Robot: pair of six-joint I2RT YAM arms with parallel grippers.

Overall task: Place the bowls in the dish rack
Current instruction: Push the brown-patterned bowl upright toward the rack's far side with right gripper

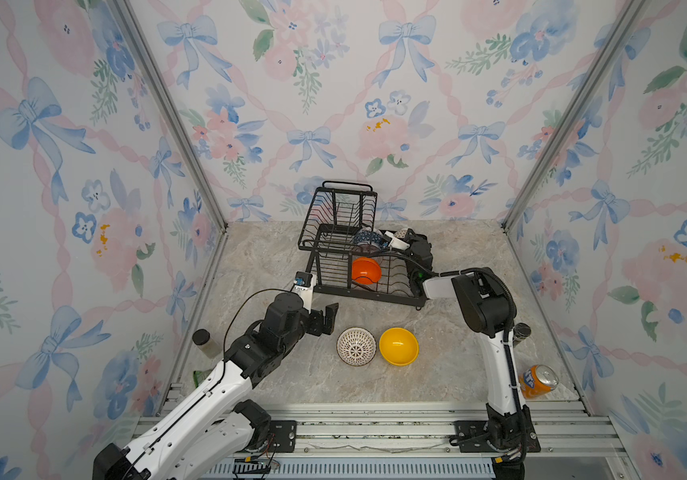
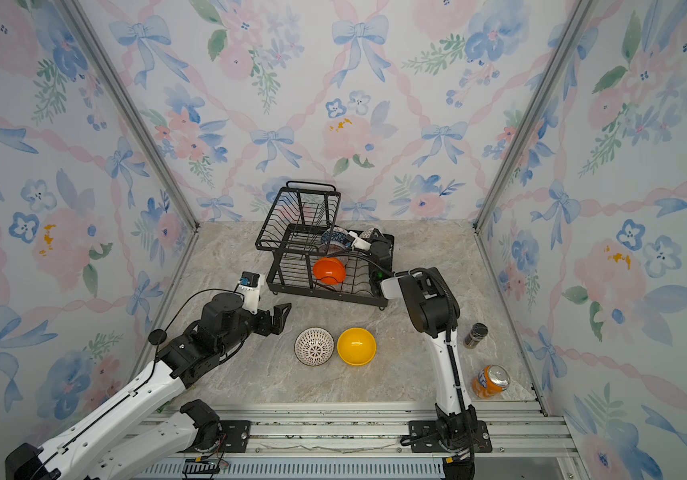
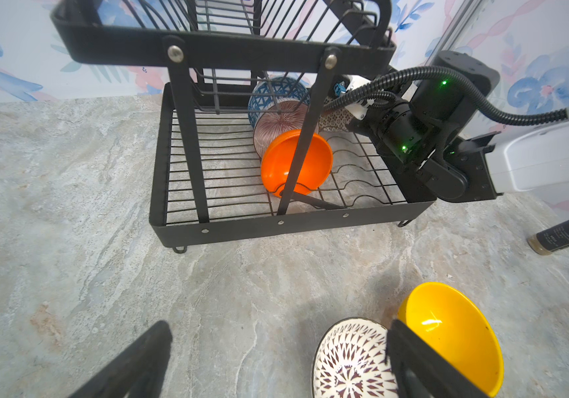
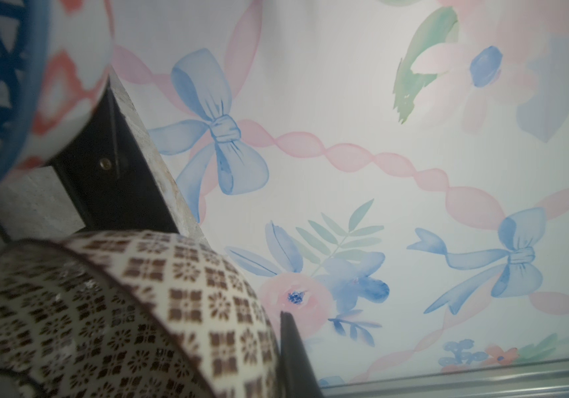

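Four of six bowls are inside the black wire dish rack at the back of the marbled desk. The orange bowl is propped on edge in the lower tier, with the blue triangle-patterned bowl behind it. A brown-and-white lattice bowl at the far right end is pinched by its wall in the right tool, jaws nearly closed on it.

The left tool hangs wide and empty over the desk, just left of the second lattice bowl. That bowl stands upright just beside the yellow bowl, in front of the rack.

Only the left wrist view brings out the pink radial-striped bowl, wedged between blue and orange. Only the right wrist view shows the held bowl's brown floral-check pattern close up, with one dark finger against its outside.

An orange soda can sits near the desk's front right corner — its blue-and-white logo too small to read. A dark spice bottle near the right arm carries a label too, blurred beyond reading.
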